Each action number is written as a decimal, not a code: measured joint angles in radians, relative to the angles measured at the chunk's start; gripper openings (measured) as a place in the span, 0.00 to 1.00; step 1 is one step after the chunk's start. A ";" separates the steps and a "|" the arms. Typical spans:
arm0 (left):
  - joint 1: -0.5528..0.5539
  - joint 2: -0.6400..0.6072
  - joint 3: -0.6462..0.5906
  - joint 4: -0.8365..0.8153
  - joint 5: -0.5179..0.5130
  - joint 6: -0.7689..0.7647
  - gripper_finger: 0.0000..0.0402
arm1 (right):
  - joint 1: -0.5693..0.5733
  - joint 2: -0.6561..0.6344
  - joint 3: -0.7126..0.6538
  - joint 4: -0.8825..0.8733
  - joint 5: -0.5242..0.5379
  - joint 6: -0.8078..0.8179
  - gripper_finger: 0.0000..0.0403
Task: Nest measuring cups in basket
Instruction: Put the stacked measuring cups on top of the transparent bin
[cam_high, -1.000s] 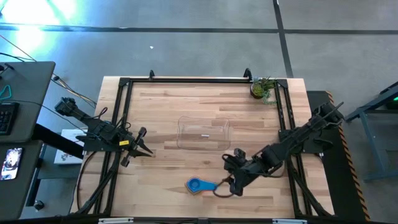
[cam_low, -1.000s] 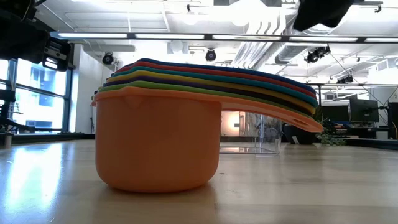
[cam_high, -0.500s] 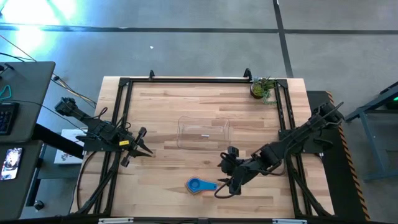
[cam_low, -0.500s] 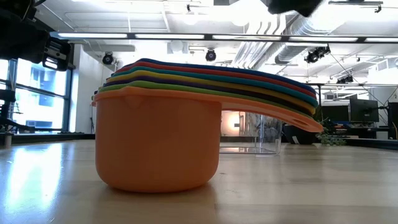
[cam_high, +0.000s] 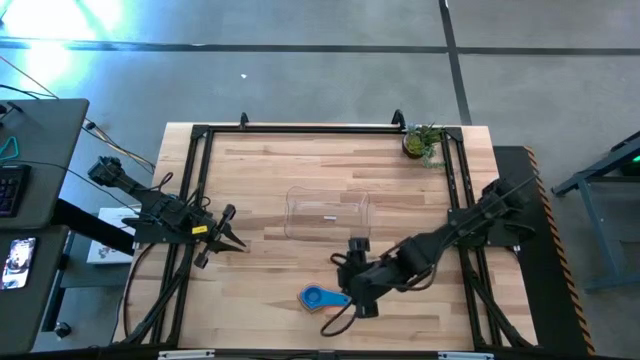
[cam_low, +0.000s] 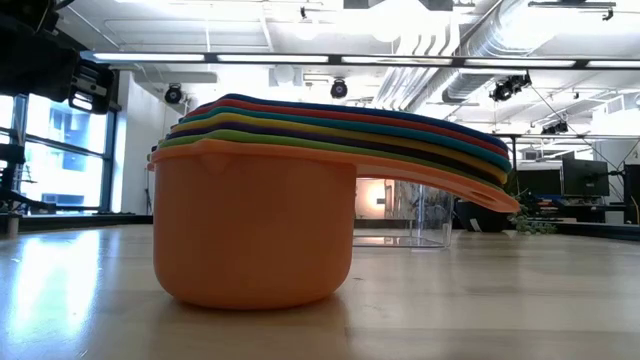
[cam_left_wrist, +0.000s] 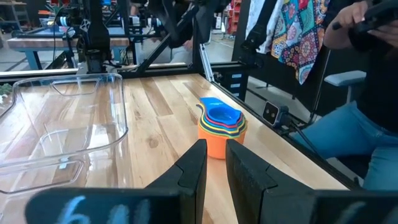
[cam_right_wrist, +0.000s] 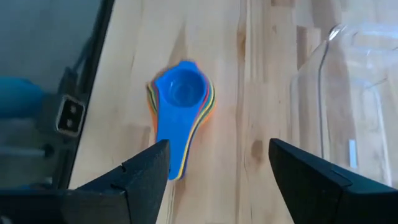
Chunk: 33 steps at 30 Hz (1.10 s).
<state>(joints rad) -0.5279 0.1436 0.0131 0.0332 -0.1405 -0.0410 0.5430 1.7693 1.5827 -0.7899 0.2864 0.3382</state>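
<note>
Beyond the spread right gripper (cam_high: 352, 293), the clear basket (cam_high: 327, 214) holds nothing. Just under its open fingers the measuring cups (cam_high: 316, 297) sit nested on the table (cam_high: 260, 170), unlifted; moving them remains. Left gripper (cam_high: 226, 232), nearly closed, empty, waits well apart. No readable writing.

Robotics lab or workshop: exposed ceiling ducts (cam_low: 470, 40) and strip lights, monitors (cam_low: 583, 176) on far benches, black frame rails (cam_high: 195, 200) round the wooden table (cam_high: 270, 170) (concrete floor).
</note>
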 joint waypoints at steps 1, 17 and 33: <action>0.000 0.001 0.000 -0.001 0.000 0.000 0.13 | 0.000 0.021 0.026 -0.029 -0.009 0.001 0.66; 0.000 0.000 0.000 -0.002 0.000 0.000 0.13 | -0.007 0.210 0.114 -0.109 -0.103 0.075 0.66; 0.000 0.000 0.000 -0.002 0.000 0.000 0.13 | -0.018 0.300 0.114 -0.029 -0.160 0.080 0.67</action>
<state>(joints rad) -0.5281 0.1440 0.0132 0.0310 -0.1405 -0.0410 0.5247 2.0691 1.6966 -0.8186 0.1263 0.4186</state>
